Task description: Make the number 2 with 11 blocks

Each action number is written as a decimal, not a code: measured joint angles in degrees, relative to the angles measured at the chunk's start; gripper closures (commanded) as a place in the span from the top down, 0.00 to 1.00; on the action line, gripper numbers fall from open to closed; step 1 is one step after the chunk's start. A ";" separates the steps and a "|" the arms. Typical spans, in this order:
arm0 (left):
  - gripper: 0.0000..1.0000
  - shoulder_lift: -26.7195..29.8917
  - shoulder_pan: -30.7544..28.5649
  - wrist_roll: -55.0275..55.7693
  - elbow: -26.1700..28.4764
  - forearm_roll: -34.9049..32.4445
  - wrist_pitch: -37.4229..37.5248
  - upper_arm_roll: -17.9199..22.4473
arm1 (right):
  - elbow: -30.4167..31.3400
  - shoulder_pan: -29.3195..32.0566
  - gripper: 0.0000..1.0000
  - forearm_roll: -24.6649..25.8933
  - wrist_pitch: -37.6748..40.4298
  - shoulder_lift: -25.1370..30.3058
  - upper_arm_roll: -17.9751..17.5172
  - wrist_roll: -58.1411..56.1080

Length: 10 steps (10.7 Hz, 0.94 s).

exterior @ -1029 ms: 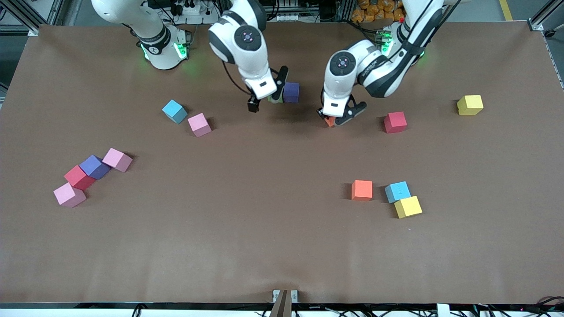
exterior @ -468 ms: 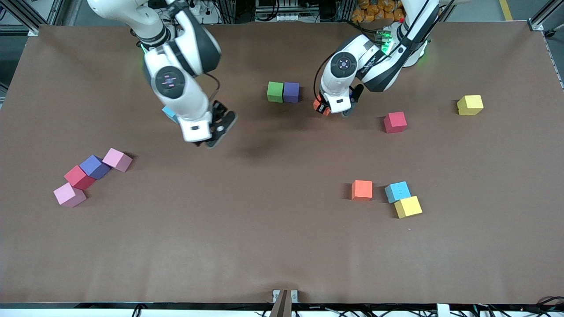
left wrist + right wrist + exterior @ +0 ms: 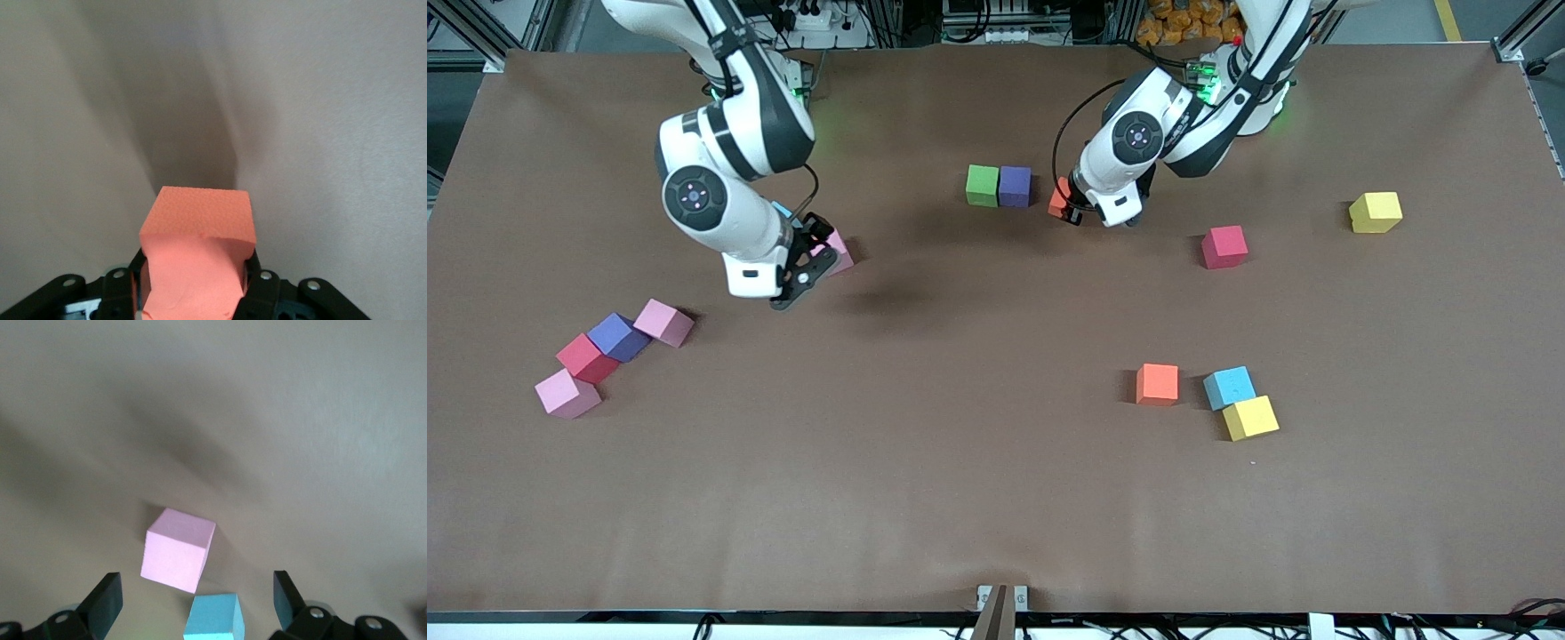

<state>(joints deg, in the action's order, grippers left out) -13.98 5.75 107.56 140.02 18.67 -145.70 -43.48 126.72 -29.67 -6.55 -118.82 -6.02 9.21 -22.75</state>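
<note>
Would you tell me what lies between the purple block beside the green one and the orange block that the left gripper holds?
Only bare table: the front view shows a gap between purple block and held orange block.

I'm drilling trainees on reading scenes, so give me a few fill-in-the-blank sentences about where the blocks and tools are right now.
1. The left tool is shut on an ____ foam cube.
2. The green foam cube touches a ____ foam cube.
3. The open right tool hovers over a pink foam cube and a ____ foam cube.

Missing words: orange; purple; light blue
</note>
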 measured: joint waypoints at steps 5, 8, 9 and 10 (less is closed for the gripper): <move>0.33 0.05 0.13 1.93 1.36 5.37 -2.03 -0.70 | 5.49 3.56 1.00 0.00 -8.11 -0.52 -2.88 6.86; 0.33 0.05 0.52 6.76 1.37 5.39 -2.04 -0.90 | 7.80 7.50 1.00 -2.52 -11.46 -1.66 -7.07 8.44; 0.33 0.06 0.69 7.87 1.37 5.39 -2.06 -0.97 | 9.38 7.49 1.00 -3.13 -13.78 -1.96 -7.94 8.83; 0.33 0.06 0.86 8.64 1.37 5.40 -2.06 -0.98 | 11.28 7.49 1.00 -4.08 -16.24 -2.17 -8.54 9.07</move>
<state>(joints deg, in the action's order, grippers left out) -13.93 6.61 116.20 141.39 24.06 -147.76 -44.46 138.01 -22.18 -10.63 -135.06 -8.18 0.66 -13.67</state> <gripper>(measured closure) 0.458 0.000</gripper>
